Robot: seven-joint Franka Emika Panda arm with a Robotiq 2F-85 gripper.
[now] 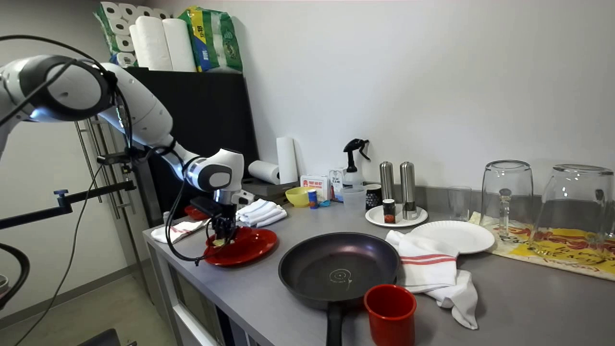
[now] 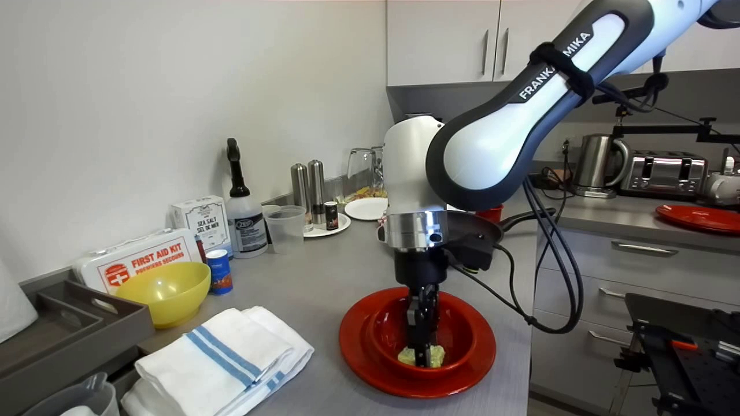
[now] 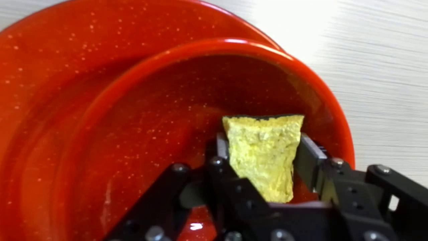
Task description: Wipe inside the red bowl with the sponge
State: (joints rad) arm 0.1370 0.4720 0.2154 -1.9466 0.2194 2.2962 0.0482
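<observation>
Gripper point(image 3: 265, 149) is clamping sponge point(image 3: 262, 167), jaws standing approx. sponge-width apart, far end projecting past the tips. Sponge is sitting low inside red bowl point(image 3: 147, 110), which is resting on red plate point(image 3: 43, 73). Key relation: sponge is lying off-centre, nr the right-hand wall in wrist view; bare interior is stretching to the left, so next stroke is prob. calling for a sweep that way. Firm floor contact isn't showing clearly

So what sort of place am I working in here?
Most likely a kitchen: a kettle stands beside a toaster, and a frying pan sits on the counter. Whether it belongs to a home or a workplace, I can't tell.
</observation>
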